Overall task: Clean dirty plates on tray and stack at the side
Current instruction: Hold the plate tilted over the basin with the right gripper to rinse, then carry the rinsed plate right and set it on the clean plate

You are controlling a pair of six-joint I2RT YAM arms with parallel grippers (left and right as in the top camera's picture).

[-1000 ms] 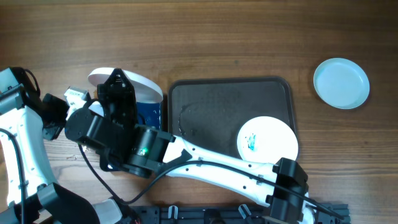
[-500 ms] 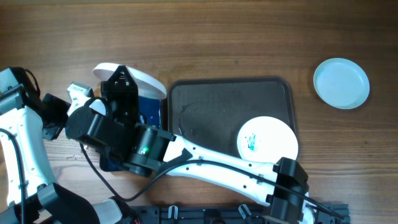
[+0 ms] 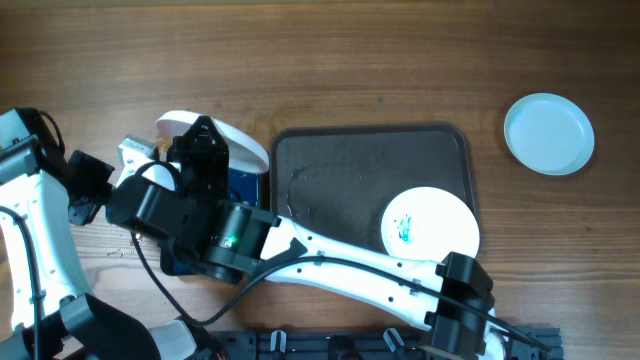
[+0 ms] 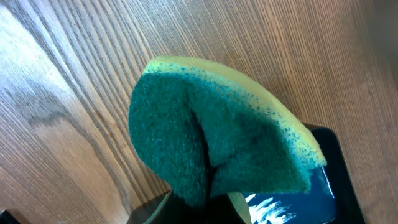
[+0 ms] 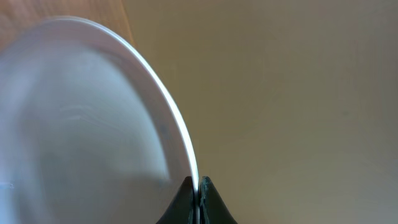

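My right gripper (image 5: 198,186) is shut on the rim of a white plate (image 3: 238,141) and holds it tilted over the dark blue basin (image 3: 244,183), left of the tray (image 3: 330,160). The plate fills the left of the right wrist view (image 5: 87,118). My left gripper (image 4: 199,208) is shut on a green and yellow sponge (image 4: 211,137); the sponge is hidden in the overhead view (image 3: 131,152). A white plate with teal marks (image 3: 430,225) lies in the tray's front right. A pale blue plate (image 3: 548,133) lies on the table at the far right.
The right arm (image 3: 330,265) reaches across the front of the table from bottom right to the basin. The left arm (image 3: 30,200) stands at the left edge. The basin's wet blue corner shows in the left wrist view (image 4: 311,199).
My right gripper has carried the white plate a little to the right and toward the front, over the basin. The sponge has not moved.
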